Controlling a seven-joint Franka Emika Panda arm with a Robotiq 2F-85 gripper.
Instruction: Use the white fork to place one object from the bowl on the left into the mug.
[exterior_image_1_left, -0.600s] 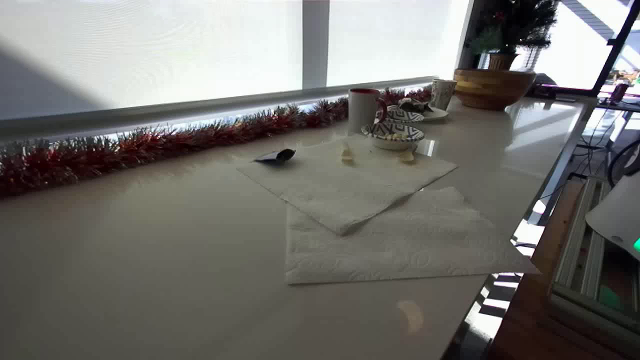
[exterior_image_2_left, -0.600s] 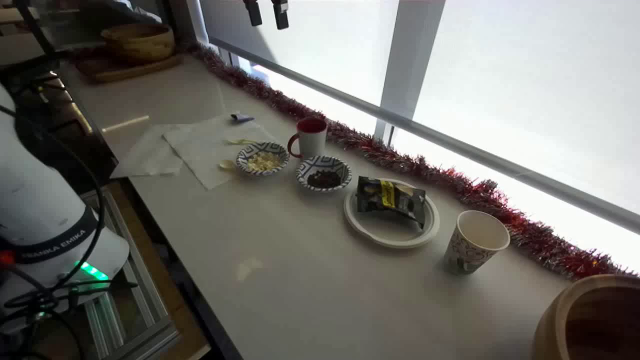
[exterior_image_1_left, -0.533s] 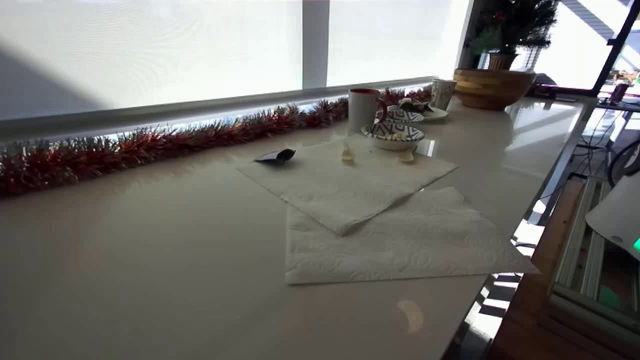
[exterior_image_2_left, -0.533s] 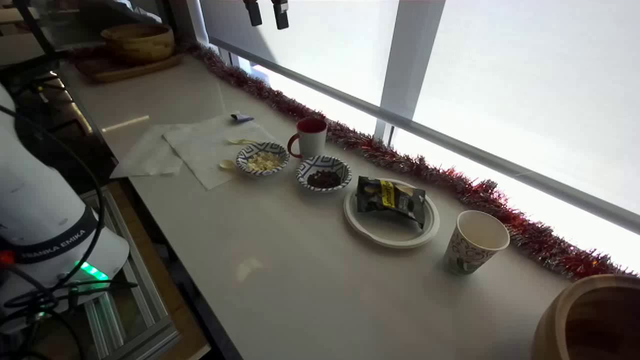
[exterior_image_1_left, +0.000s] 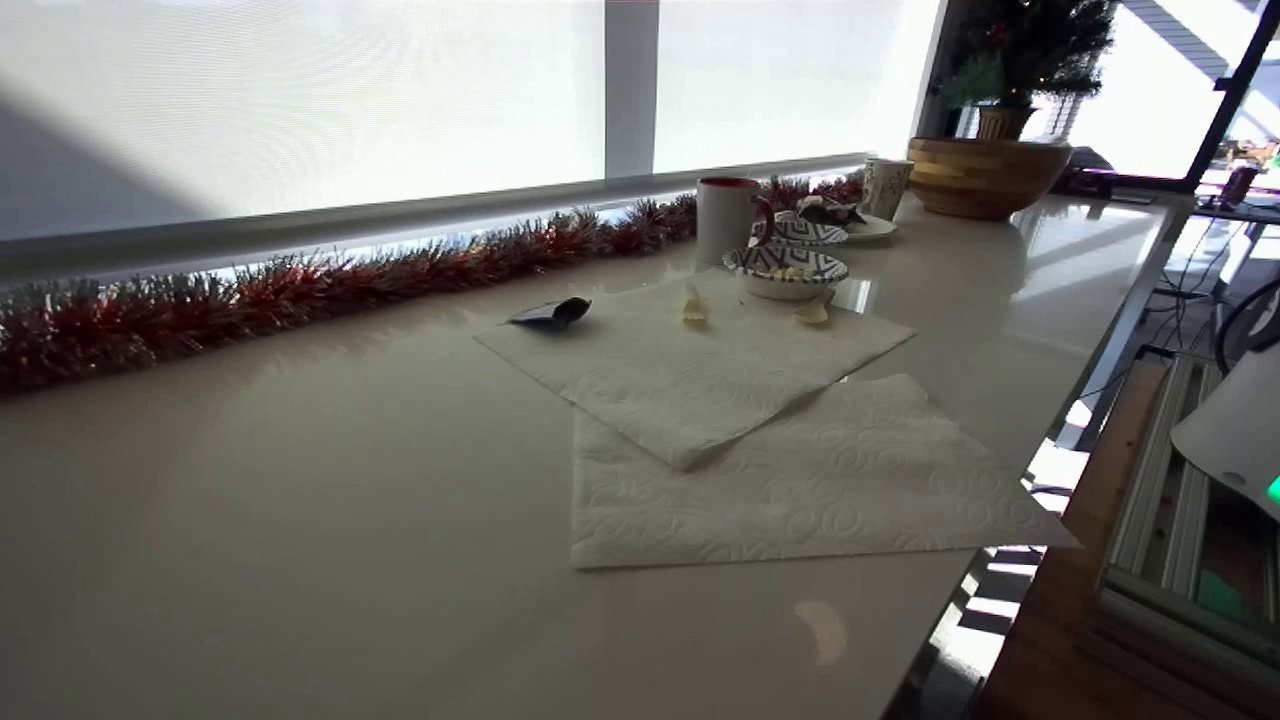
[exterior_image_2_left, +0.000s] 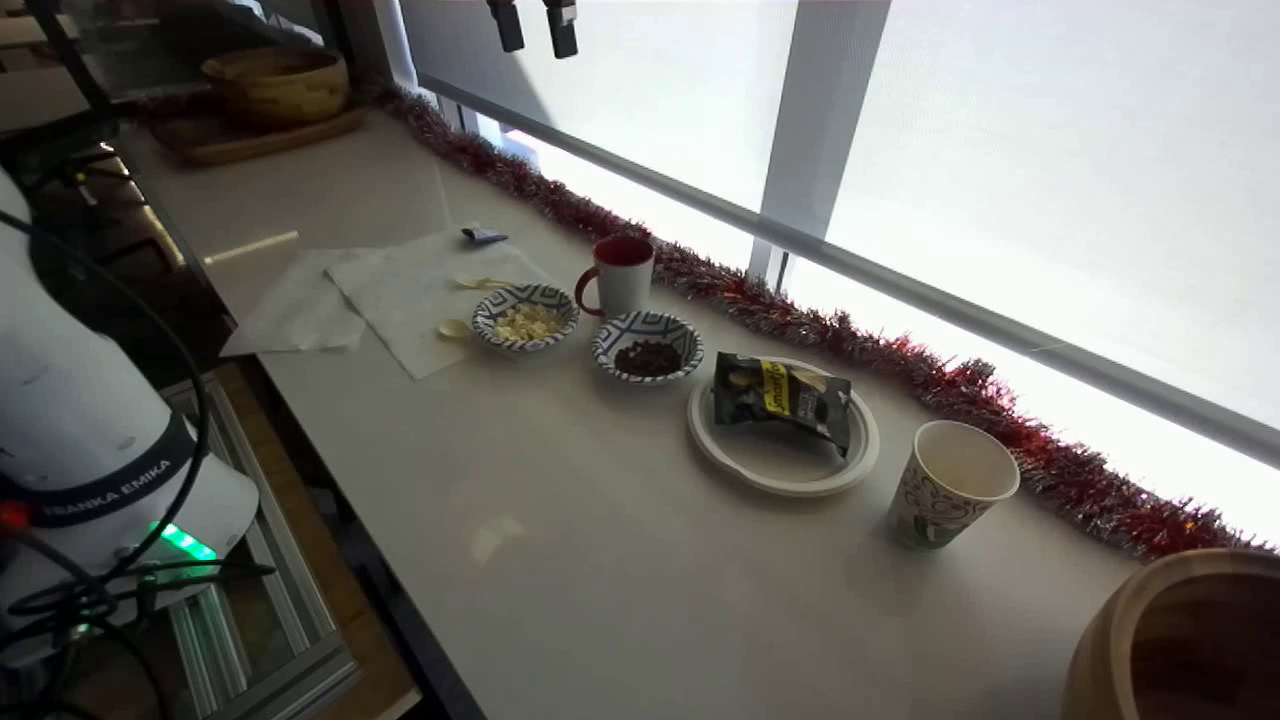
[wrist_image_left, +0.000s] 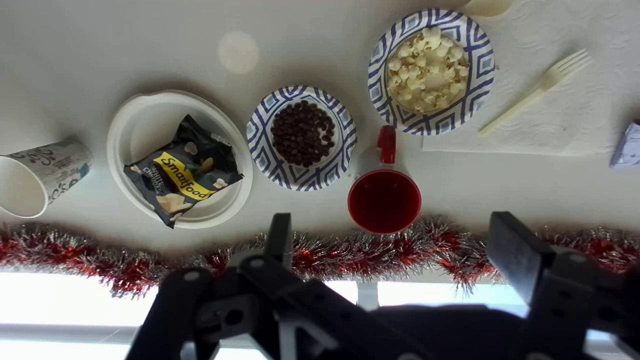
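Note:
The white fork (wrist_image_left: 550, 78) lies on a paper towel beside the popcorn bowl, tines pointing away from it; it also shows in an exterior view (exterior_image_2_left: 485, 283). The mug (wrist_image_left: 384, 202) is white outside with a red inside and handle; it stands upright near the window in both exterior views (exterior_image_1_left: 722, 222) (exterior_image_2_left: 625, 280). A blue-and-white patterned bowl (wrist_image_left: 378, 75) holds popcorn. A matching bowl (wrist_image_left: 258, 137) holds dark chips. My gripper (wrist_image_left: 391, 215) is open and empty, high above the table; its fingertips show at the top of an exterior view (exterior_image_2_left: 538, 53).
A plate (wrist_image_left: 117, 150) with a Smartfood bag (wrist_image_left: 182, 172) and a paper cup (wrist_image_left: 65, 170) stand beyond the chip bowl. A spoon (exterior_image_2_left: 453, 328) lies by the popcorn bowl. Tinsel (exterior_image_1_left: 400, 285) runs along the window. A wooden bowl (exterior_image_1_left: 990, 180) stands at the counter's end.

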